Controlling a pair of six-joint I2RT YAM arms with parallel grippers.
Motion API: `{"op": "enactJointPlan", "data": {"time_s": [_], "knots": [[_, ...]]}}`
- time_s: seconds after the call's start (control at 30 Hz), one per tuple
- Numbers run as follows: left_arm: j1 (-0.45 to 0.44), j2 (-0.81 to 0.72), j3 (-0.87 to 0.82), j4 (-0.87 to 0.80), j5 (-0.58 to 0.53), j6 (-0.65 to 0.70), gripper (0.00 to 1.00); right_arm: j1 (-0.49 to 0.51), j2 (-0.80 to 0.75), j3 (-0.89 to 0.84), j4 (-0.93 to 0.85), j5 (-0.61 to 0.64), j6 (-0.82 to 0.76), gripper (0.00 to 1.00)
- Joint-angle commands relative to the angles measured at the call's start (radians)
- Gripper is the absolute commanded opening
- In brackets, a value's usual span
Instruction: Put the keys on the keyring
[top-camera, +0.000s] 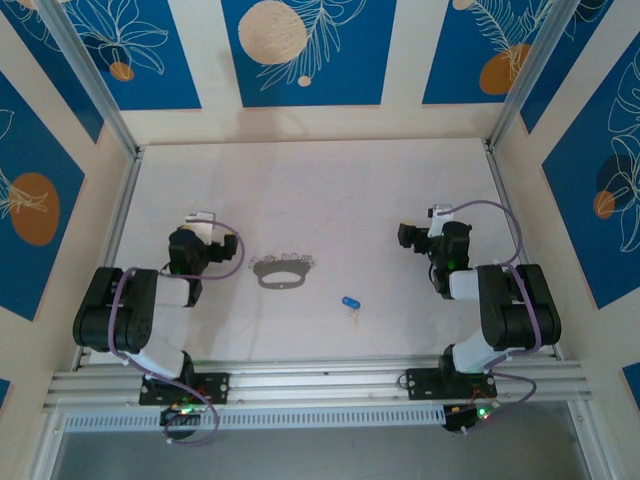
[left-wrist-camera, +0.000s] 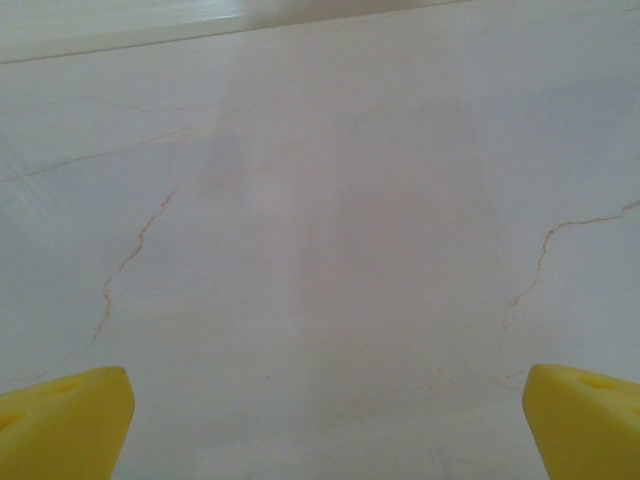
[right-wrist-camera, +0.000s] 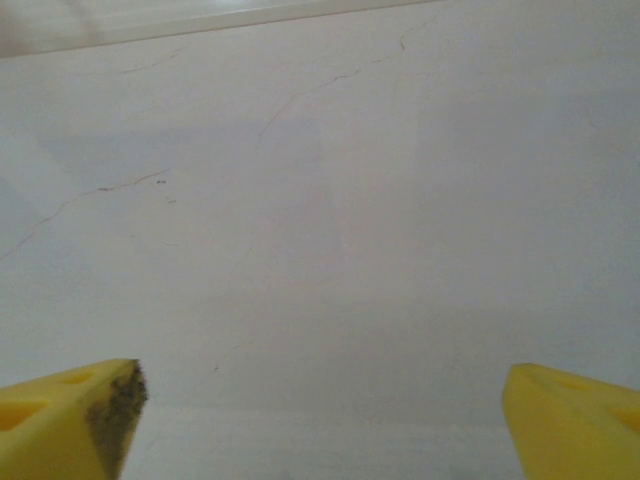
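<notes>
Top external: the keyring (top-camera: 281, 270) lies left of centre, the key (top-camera: 349, 302) lower-right of it (light, slippery, probably best pinched by its blue head); left tool (left-wrist-camera: 325, 400) and right tool (right-wrist-camera: 325, 390) gape empty.

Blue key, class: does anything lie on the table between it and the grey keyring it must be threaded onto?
Nothing visible does. The blue key lies apart from the keyring, to its right and nearer the arms, with only bare table between them.
</notes>
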Motion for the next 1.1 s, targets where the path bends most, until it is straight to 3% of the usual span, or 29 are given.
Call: {"op": "enactJointPlan", "data": {"time_s": [0.0,0.17,0.23,0.37,0.53,0.7,1.07], "knots": [[0.018,-0.03,-0.011,0.043,0.02,-0.013,1.0,0.001,-0.067,0.03,-0.055,0.035,-0.002,0.9],[0.017,-0.165,0.057,-0.195,-0.047,-0.03,1.0,-0.006,-0.247,0.191,-0.511,0.011,0.144,0.9],[0.016,-0.214,0.094,-0.288,-0.047,-0.033,1.0,-0.011,-0.28,0.244,-0.623,-0.012,0.216,0.92],[0.015,-0.318,0.149,-0.413,-0.017,-0.173,0.98,-0.015,-0.334,0.309,-0.749,-0.101,0.305,0.94],[-0.02,-0.407,0.178,-0.497,0.076,-0.388,0.92,0.029,-0.369,0.35,-0.838,-0.258,0.335,0.9],[-0.114,-0.446,0.166,-0.549,0.105,-0.479,0.91,0.145,-0.324,0.352,-0.877,-0.3,0.362,0.86],[-0.372,-0.418,0.139,-0.628,0.089,-0.559,0.89,0.42,0.036,0.452,-0.802,-0.41,0.341,0.74]]}}
